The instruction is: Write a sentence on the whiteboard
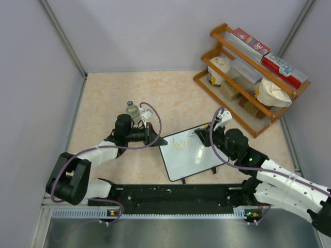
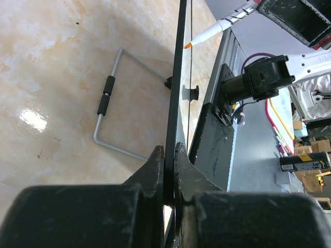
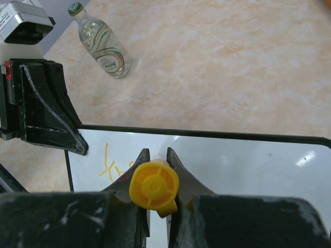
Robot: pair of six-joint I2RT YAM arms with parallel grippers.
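- our right gripper (image 3: 155, 157) is closed on the marker (image 3: 154, 187). the round yellow butt end sits between the jaws, so the barrel points down at the board like a pen.
- our left gripper (image 2: 168, 155) is clamped on the left edge of the whiteboard (image 1: 194, 155), with the thin black frame squeezed between its dark fingers. we judge this hold is there so the board does not slide under the pen's push.
- the whiteboard sits mid-worktop between our two arms. it is glossy white with rounded corners, and glare shows on its face.
- the sentence (image 1: 181, 146) is only a few thin orange strokes near the board's far left corner. most of the surface is bare, so we reckon the writing is at an early stage.
- from the left wrist, the marker's orange tip is just beside the board's face. we cannot tell whether it touches.
- farther out, a clear bottle (image 1: 133, 110) with a green cap sits on the marbled beige worktop (image 1: 103, 93), just beyond our left gripper. a slatted wooden rack (image 1: 248, 67) stands at the far right.
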